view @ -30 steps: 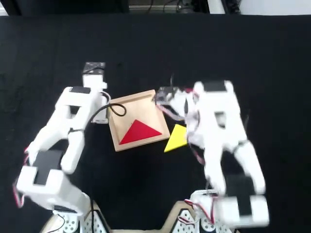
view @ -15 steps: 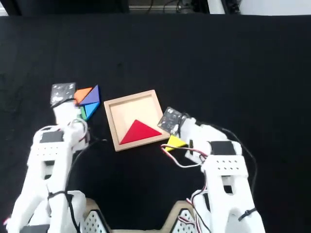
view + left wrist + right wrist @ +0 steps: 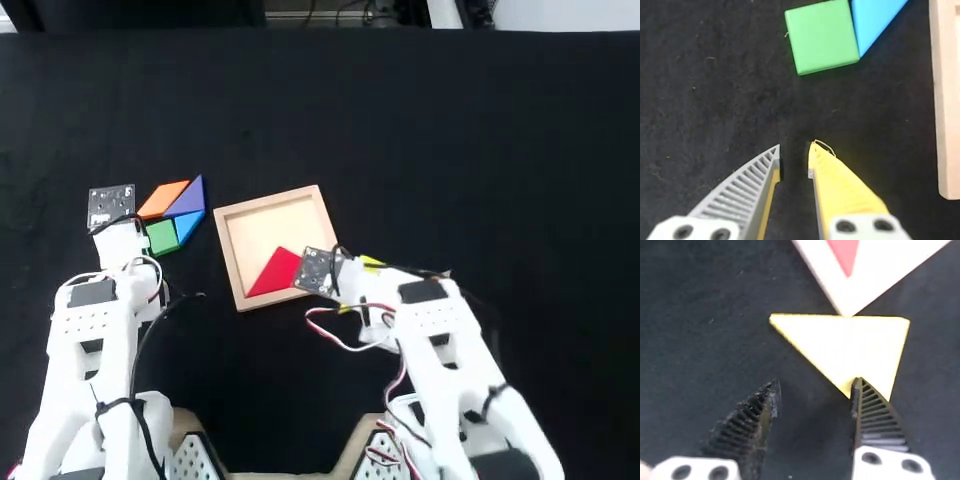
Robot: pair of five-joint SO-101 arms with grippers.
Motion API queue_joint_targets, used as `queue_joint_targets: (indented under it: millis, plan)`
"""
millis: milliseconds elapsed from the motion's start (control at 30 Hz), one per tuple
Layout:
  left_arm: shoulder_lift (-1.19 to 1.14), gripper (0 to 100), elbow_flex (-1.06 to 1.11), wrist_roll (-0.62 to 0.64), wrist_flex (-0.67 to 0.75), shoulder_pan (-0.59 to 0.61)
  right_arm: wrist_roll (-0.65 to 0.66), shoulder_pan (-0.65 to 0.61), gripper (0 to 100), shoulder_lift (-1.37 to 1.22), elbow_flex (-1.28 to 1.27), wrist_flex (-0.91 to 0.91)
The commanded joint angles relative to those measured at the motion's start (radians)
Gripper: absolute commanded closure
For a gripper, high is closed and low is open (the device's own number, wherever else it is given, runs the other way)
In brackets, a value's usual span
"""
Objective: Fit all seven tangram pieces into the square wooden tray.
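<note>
Yellow triangle (image 3: 850, 345) lies at one tip of the wide-open right claw (image 3: 815, 384); left claw (image 3: 795, 146) barely apart.

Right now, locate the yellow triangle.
In the high view the triangle lies at the tray's right corner, under the right arm, ahead of its open tool.

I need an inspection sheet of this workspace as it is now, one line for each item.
Surface: black cloth, lying flat.
Job's things: wooden tray holds one red triangle; yellow triangle outside at a tray corner; orange piece, dark blue piece, light blue triangle, green square grouped off its opposite side.
Clutter: nothing seen.
Grippers: left gripper near the green square, fingers slightly apart, empty; right gripper open at the yellow triangle.
Cables: loose wires by right arm; black cable by left arm.
Surroundings: cords behind the cloth's far edge.
</note>
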State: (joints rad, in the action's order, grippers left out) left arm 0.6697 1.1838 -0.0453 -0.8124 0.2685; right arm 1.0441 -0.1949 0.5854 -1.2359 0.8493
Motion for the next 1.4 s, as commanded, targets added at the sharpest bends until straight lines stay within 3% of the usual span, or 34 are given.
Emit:
queue_joint_targets:
  millis: [0, 500, 1100, 1367]
  plan:
    - [0.020, 89, 0.019, -0.008, 0.055, 0.016, 0.008, -0.012, 76.1, -0.105, 0.084, -0.112]
    - [0.025, 89, 0.051, -0.011, 0.104, 0.016, 0.054, 0.006, 76.1, -0.128, 0.134, -0.115]
    - [0.023, 89, 0.053, -0.006, 0.106, 0.016, 0.126, 0.014, 76.8, -0.490, 0.380, -0.098]
    - [0.021, 89, 0.051, -0.006, 0.106, 0.012, 0.201, 0.014, 87.4, -0.552, 0.456, -0.028]
